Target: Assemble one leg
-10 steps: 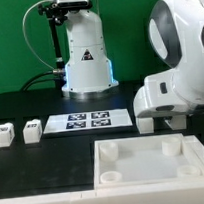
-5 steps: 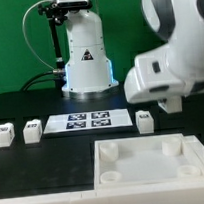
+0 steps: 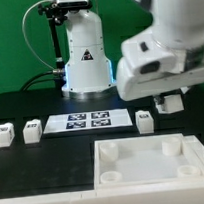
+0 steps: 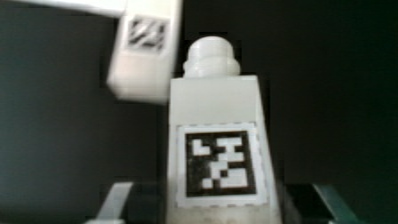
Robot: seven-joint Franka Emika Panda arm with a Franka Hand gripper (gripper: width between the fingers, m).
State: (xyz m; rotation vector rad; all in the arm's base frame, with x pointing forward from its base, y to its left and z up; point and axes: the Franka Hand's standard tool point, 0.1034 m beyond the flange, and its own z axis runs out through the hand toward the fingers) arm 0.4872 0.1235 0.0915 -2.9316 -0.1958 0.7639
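In the wrist view a white leg with a black-and-white tag and a rounded peg end sits between my gripper's two fingers, which are shut on it. In the exterior view the gripper hangs above the table at the exterior view's right, with the held leg only partly showing under the arm. Three more legs stand on the black table: two at the left and one at the right. One of them shows blurred behind the held leg in the wrist view.
The large white square panel with round corner sockets lies at the front right. The marker board lies between the legs. The arm's white base stands behind it.
The arm has risen, lifting the gripper off the table. The right leg on the table, hidden before, now stands uncovered.
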